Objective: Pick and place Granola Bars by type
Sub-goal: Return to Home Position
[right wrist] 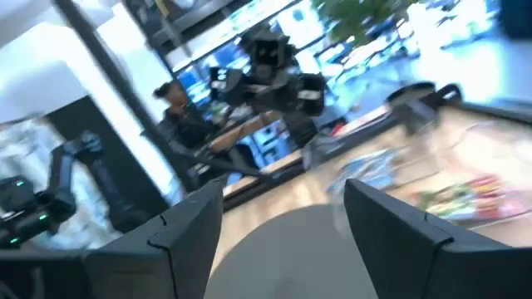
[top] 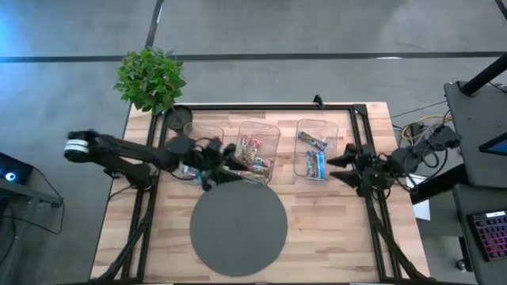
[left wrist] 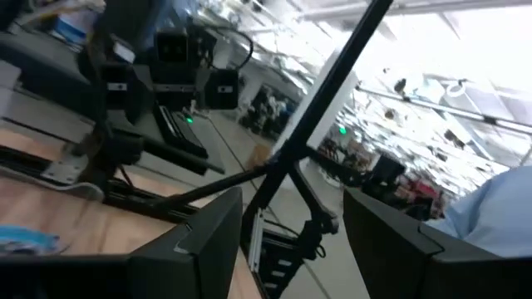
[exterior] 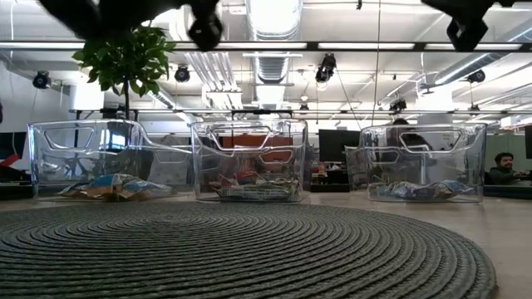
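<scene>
Blue-wrapped Granola Bars (top: 318,165) lie flat inside one clear bin (top: 317,123).

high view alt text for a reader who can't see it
Three clear bins stand in a row on a wooden table behind a round grey mat: the middle bin holds multicoloured granola bars, the right bin blue granola bars. The left gripper reaches over the left bin to the middle bin, the right gripper beside the right bin.

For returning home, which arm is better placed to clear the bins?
Right, probably. The right claw, open, sits beside the right bin, on its outer side. The left claw, open, reaches across the left bin to the middle bin, so it has farther to retreat.
</scene>
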Available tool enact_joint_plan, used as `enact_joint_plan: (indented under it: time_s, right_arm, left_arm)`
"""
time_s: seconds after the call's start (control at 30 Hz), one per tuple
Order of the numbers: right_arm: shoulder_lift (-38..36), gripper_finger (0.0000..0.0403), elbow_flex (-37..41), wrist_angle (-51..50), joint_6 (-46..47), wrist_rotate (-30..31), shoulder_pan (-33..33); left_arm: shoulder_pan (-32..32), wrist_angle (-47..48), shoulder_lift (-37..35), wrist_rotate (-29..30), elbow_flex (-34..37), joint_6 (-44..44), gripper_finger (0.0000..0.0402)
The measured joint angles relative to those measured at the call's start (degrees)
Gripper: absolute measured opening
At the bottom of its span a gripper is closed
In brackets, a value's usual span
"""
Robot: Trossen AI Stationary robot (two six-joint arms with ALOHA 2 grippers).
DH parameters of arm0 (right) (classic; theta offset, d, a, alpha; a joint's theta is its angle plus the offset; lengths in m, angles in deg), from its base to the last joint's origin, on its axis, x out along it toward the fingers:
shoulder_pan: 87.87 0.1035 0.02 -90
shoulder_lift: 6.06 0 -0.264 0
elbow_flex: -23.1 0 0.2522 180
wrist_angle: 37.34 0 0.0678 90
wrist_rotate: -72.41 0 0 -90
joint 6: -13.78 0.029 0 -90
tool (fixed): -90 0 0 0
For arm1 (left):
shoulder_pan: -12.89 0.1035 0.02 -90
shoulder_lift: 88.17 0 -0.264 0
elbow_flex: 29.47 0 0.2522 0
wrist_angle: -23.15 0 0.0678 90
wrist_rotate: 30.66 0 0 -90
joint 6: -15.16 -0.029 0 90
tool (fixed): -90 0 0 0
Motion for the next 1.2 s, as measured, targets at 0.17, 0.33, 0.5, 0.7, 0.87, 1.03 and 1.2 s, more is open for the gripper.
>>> enact_joint_plan:
  time_s: [0.17, 0.33, 0.5, 0.7, 0.87, 1.03, 1.2]
  right_arm:
    - [-6.52, 0.0242, 2.88, -0.83, -1.28, -0.04, -3.7]
    - [-13.99, 0.0242, 6.68, -1.03, -4.19, -0.14, -4.01]
    - [-21.19, 0.0242, 9.71, -0.84, -9.63, 0.14, -4.01]
    - [-21.07, 0.0242, 9.68, -1.2, -11.3, 2.21, -4.25]
    - [-21.12, 0.0242, 10.31, -1.22, -10.07, 3.09, -4.27]
    - [-21.12, 0.0242, 13.23, -0.8, -5.27, 3.07, -4.22]
    - [-21.12, 0.0242, 17.56, 1.12, -1.84, 3.29, -4.24]
  left_arm:
    - [1.26, -1.53, -10.81, -0.01, 10.09, 0.85, 0.0193]
    - [1.31, -5.4, -20.89, 0.96, 19.06, 0.88, 0.0193]
    - [1.44, -5.23, -28.22, 2.32, 24.97, 0.97, 0.0193]
    - [2.04, -4.64, -35.3, 2.55, 30.4, 0.8, 0.0193]
    - [2.18, -4.96, -40.55, 2.55, 34.72, 0.25, 0.0193]
    - [2.32, -1.93, -44.86, 3.38, 35.48, -2.88, 0.0193]
    - [2.64, 0.29, -46.37, 4.08, 35.51, -5.71, 0.0193]
